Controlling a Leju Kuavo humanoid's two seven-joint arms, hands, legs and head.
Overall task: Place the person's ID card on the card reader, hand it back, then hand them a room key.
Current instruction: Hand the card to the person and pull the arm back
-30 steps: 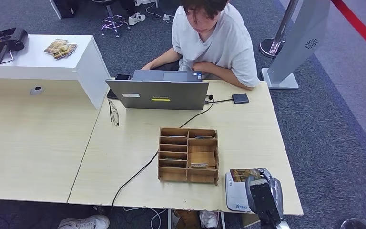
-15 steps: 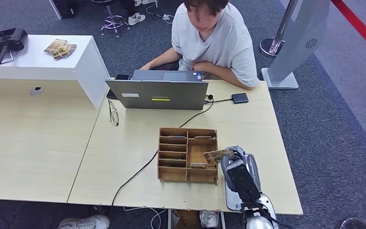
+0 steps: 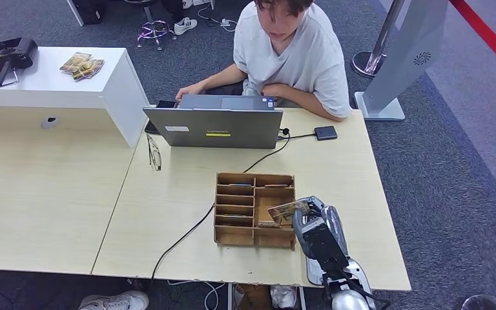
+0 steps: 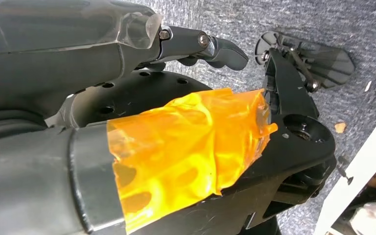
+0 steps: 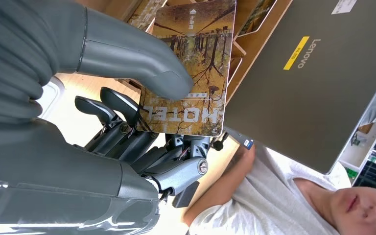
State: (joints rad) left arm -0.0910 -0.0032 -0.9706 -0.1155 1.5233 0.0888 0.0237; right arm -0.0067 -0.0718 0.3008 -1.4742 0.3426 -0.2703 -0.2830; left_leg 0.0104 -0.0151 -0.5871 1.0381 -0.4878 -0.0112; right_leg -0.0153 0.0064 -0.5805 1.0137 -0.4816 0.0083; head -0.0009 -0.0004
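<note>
Room key: the room key (image 5: pixel 191 68), a card printed with bare trees and the word HOTEL, is pinched in the right hand (image 3: pixel 316 226); in the head view the card (image 3: pixel 289 211) sticks out from the fingers toward the wooden organiser (image 3: pixel 254 210), over its right-hand compartments
Right arm: comes up from the near edge of the bench (image 3: pixel 168 194) at the right, forearm slanting inward, hand raised over the bench beside the organiser's right wall
Right fingers: the thick grey thumb (image 5: pixel 142 63) presses on the printed face of the card near its HOTEL end, and the darker fingers (image 5: pixel 122 122) lie against its other face, so the card is clamped between them; most of the card reaches out beyond the fingertips
Card's attitude: roughly flat and slightly tilted in the head view, its free end pointing away from the palm over the organiser
Card reader: the white card reader (image 3: pixel 316 261) lies on the bench under and just behind the right wrist, mostly hidden by the arm
Left hand: the left hand (image 4: pixel 196 46) hangs low over grey carpet, its dark fingers (image 4: pixel 223 49) open with nothing seen in them
Person: a person (image 3: pixel 290 55) in a pale shirt sits at the far side of the bench behind the laptop, well beyond the card's free end, arms resting by the keyboard
Cable: a black cable (image 3: pixel 187 236) runs across the bench to the left of the organiser, well apart from the fingers
</note>
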